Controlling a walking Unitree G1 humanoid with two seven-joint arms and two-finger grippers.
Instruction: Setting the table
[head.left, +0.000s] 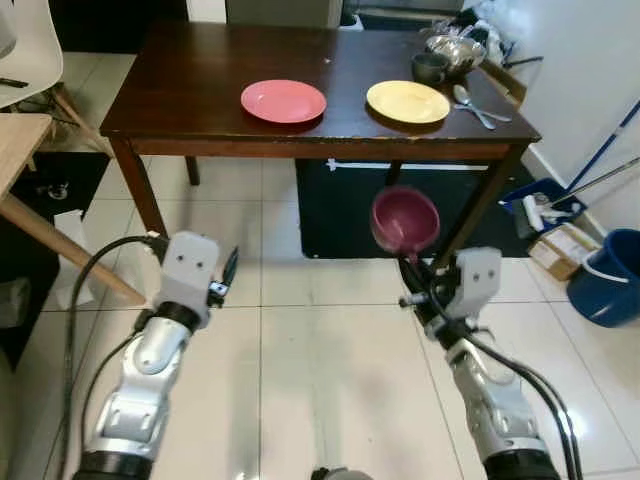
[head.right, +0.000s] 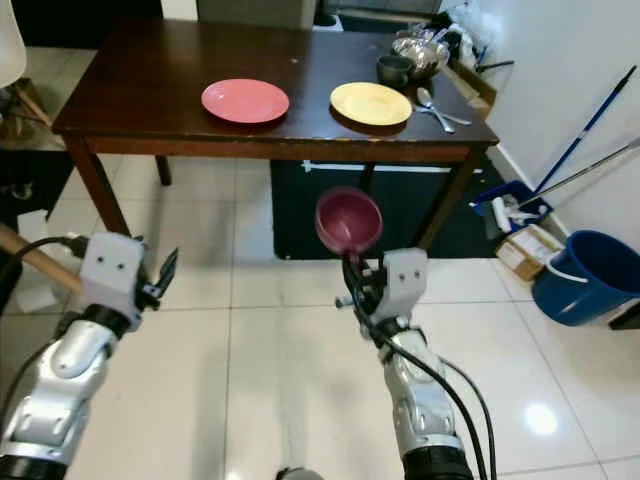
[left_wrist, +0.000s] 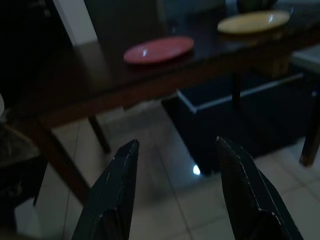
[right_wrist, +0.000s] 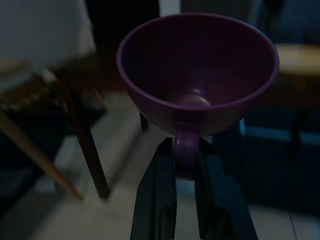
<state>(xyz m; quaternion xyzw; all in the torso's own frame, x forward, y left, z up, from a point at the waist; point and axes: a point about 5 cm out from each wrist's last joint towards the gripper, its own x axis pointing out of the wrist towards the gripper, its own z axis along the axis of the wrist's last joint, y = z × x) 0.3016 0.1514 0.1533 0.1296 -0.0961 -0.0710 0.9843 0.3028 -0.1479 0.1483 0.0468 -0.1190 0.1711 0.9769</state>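
Left eye view, as we log it: right gripper (head.left: 408, 262) raised over the floor (head.left: 320, 360) short of the table (head.left: 200, 90), clenched on the handle of a purple cup (head.left: 405, 220); the cup tilts, mouth turned toward us. Right wrist view: both fingers (right_wrist: 159, 200) pinch the handle, cup bowl above them. Left gripper (head.left: 230, 270) held up at the left, released and holding nothing; in its wrist view the fingers (left_wrist: 112, 195) stand apart. On the table: pink plate (head.left: 283, 101), yellow plate (head.left: 407, 101), spoons (head.left: 475, 105) just beside the yellow plate, dark cup (head.left: 430, 67), metal bowls (head.left: 455, 48) at the far corner, their contents hard to make out. Blue bucket (head.left: 610, 275) cut off at the right edge.
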